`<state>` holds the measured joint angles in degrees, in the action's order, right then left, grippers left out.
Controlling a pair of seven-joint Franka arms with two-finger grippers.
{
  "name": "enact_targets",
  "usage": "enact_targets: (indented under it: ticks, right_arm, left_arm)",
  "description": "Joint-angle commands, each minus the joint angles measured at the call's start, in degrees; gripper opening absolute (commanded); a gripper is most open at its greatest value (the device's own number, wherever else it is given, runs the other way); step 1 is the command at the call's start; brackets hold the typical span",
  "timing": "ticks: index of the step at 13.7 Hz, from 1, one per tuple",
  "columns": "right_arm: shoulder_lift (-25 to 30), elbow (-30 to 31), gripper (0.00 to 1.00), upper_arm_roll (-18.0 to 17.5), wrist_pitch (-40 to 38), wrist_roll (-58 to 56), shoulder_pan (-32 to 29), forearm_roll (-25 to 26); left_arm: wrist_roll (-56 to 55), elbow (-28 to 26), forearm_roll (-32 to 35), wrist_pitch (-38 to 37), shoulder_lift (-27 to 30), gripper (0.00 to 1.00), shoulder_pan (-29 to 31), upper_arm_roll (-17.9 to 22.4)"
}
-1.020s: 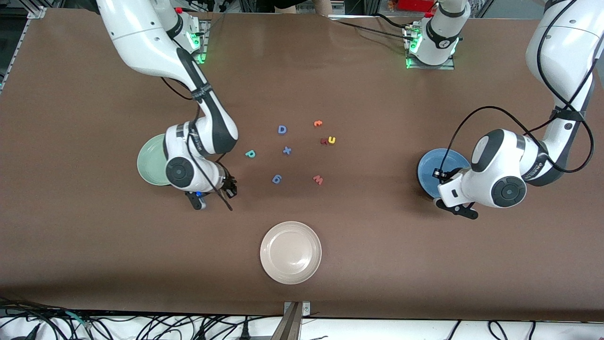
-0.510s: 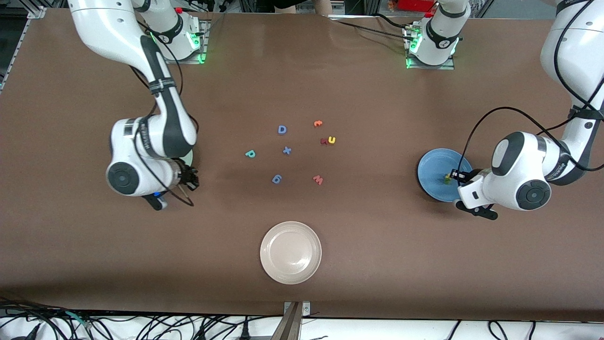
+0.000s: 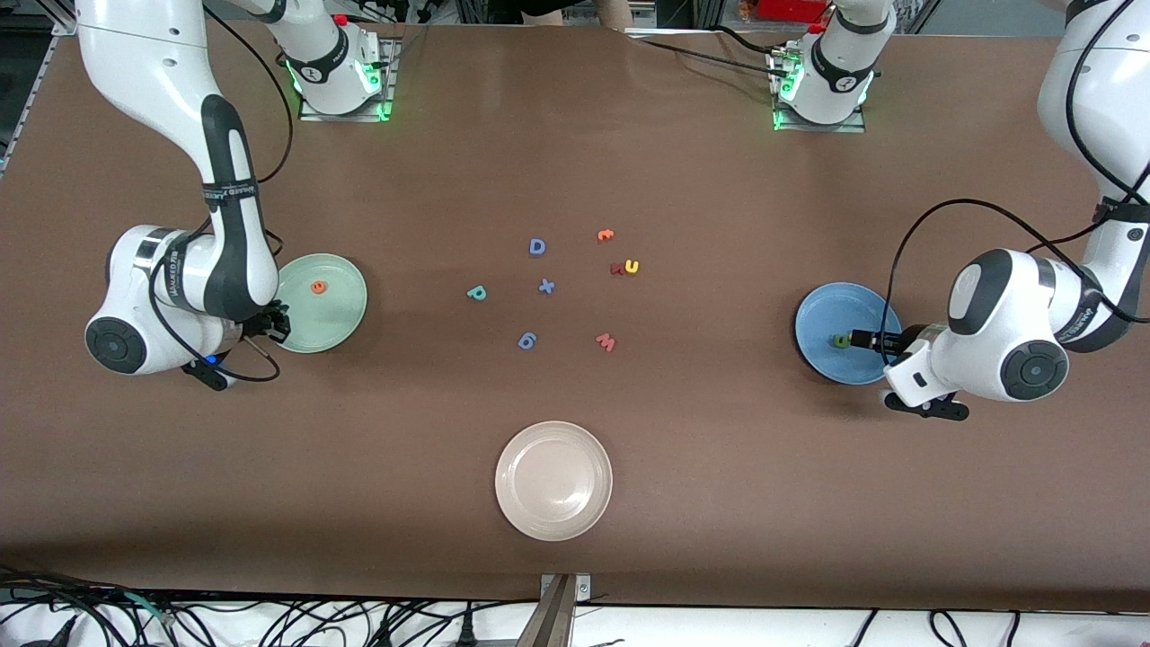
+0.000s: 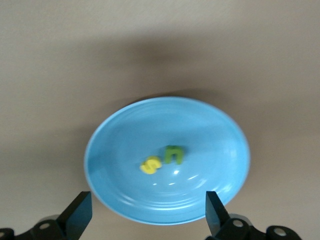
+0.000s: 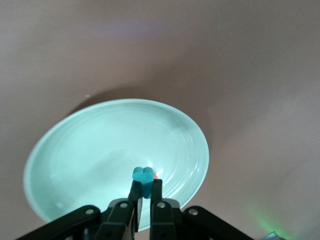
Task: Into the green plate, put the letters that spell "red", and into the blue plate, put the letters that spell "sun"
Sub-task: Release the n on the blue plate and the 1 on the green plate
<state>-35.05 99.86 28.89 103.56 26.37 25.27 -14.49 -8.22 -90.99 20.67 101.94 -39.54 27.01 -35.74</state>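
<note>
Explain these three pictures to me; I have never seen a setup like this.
Two white robot arms with two-finger grippers work at a brown table. The wide picture looks down from a high camera facing them; the other two come from cameras on the arms' wrists.

The right gripper is over the green plate, shut on a teal letter. An orange e already lies in that plate.

The left gripper is open over the blue plate, where a yellow s and a green n lie.

Mid-table are loose letters, among them a yellow u, a teal one, a blue D and a pink W. A cream plate sits nearer the camera.
</note>
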Motion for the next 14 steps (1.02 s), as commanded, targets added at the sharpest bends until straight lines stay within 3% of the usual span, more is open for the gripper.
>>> enact_targets:
  ticks: [1,5,8,10,11,12,14]
  right_arm:
    - [1.0,5.1,0.00,0.1,4.4,-1.1,1.1,-0.7]
    - [0.9,9.7,0.00,0.1,10.0,-3.0,1.1,-0.7]
    - [0.9,11.9,0.00,0.1,12.8,-3.6,1.1,-0.7]
    - [0.9,12.4,0.00,0.0,13.0,-3.5,1.1,-0.7]
    - [0.9,12.5,0.06,0.0,13.0,-3.6,1.1,-0.7]
    - [0.9,12.5,0.21,0.0,13.0,-3.5,1.1,-0.8]
    - [0.9,12.3,0.80,0.0,13.0,-3.5,1.1,-0.8]
  left_arm:
    - [-3.6,0.1,0.2,0.1,0.9,1.00,0.1,-5.4]
    - [-7.3,-2.9,-2.4,-0.1,1.9,1.00,0.1,-13.4]
    - [-13.3,-3.6,-8.1,0.6,4.8,1.00,-5.8,-13.0]
    - [-21.8,-8.0,-8.8,6.1,7.3,1.00,-8.2,-11.6]
    - [-27.2,-11.2,-11.4,10.4,9.7,1.00,-9.3,-9.7]
    - [-31.8,-13.8,-15.6,14.0,12.1,1.00,-11.2,-7.2]
    - [-38.9,-16.0,-19.9,16.1,14.4,1.00,-17.0,-0.9]
